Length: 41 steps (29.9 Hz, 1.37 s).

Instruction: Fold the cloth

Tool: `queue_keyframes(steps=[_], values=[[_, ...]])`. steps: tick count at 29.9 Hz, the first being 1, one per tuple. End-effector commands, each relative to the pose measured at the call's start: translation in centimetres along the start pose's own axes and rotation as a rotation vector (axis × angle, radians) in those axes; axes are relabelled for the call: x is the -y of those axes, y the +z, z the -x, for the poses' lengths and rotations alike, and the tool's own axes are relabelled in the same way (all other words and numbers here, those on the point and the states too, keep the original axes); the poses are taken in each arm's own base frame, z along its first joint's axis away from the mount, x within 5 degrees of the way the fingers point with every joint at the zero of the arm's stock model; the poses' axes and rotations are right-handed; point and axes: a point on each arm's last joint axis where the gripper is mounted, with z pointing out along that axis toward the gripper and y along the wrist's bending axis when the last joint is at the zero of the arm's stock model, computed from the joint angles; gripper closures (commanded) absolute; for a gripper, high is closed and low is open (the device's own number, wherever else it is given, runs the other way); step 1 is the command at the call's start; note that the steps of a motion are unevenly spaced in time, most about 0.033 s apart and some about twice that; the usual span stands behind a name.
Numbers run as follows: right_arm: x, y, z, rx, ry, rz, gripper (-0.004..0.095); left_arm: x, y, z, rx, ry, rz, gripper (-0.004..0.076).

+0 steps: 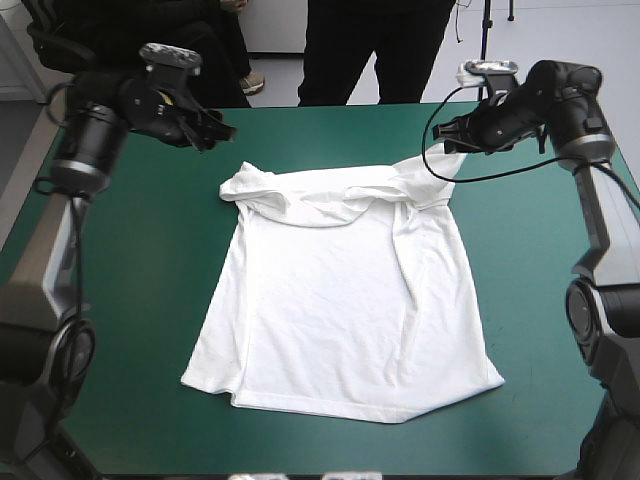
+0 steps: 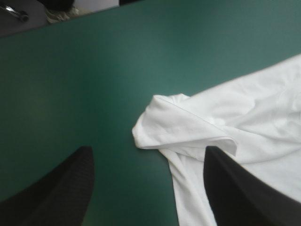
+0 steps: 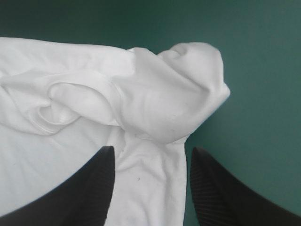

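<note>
**Ana:** Left gripper, how does it stand?

**Ben:** Wide open. Its black fingers are spread well apart and hold nothing. It hangs over the teal-green cover toward the far left of the table. The bunched left sleeve of the T-shirt lies just ahead of it.

**Ana:** And the right gripper?

**Ben:** Open as well, with its fingers apart and nothing pinched. It hovers at the right sleeve, a rumpled white hump just ahead of the fingers. More cloth shows below the gap between them.

**Ana:** Where is the shirt itself?

**Ben:** It is spread flat on the middle of the table, hem toward the near edge and shoulders toward the far edge. Both sleeves are crumpled in at the shoulders. The body is mostly smooth, with a long crease running down its right side.
</note>
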Motion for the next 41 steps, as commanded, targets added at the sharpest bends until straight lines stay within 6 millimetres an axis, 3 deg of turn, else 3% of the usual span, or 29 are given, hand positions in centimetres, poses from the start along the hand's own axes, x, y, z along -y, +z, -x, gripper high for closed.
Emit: queue_keyframes(steps=[1,4,7,11,14,18,23,30,41], values=[[-1.8,-7.6,-0.2,0.148,-0.044,0.009,0.0459,-0.1,-9.0,0.6,0.204,-0.015,0.026,0.0265],[-2.8,-9.9,-2.0,0.139,-0.073,0.010,0.0459,0.5,-13.3,-1.1,0.254,-0.011,0.027,0.0293],[-3.4,-11.7,-4.6,0.115,-0.107,-0.046,0.0459,1.2,-16.2,-4.2,0.245,-0.001,0.030,0.0297],[-3.7,-13.8,-8.6,0.088,-0.109,-0.075,0.0458,1.7,-17.7,-8.8,0.182,0.026,0.051,0.0297],[-3.8,-13.8,-11.4,0.041,-0.099,-0.070,0.0425,2.2,-17.8,-12.0,0.120,0.022,0.037,0.0297],[-3.7,-13.3,-14.4,-0.019,-0.073,-0.069,0.0389,2.9,-16.0,-15.5,-0.036,0.010,-0.010,0.0297],[-3.6,-12.5,-16.4,-0.070,-0.033,-0.063,0.0389,3.8,-12.9,-18.1,-0.193,0.038,-0.060,0.0297],[-3.6,-12.4,-16.5,-0.068,-0.021,-0.060,0.0389,5.2,-7.4,-21.9,-0.410,0.007,-0.097,0.0297],[-3.6,-12.4,-16.4,-0.055,-0.014,-0.062,0.0389,6.0,-1.5,-26.6,-0.603,-0.015,-0.131,0.0316]])
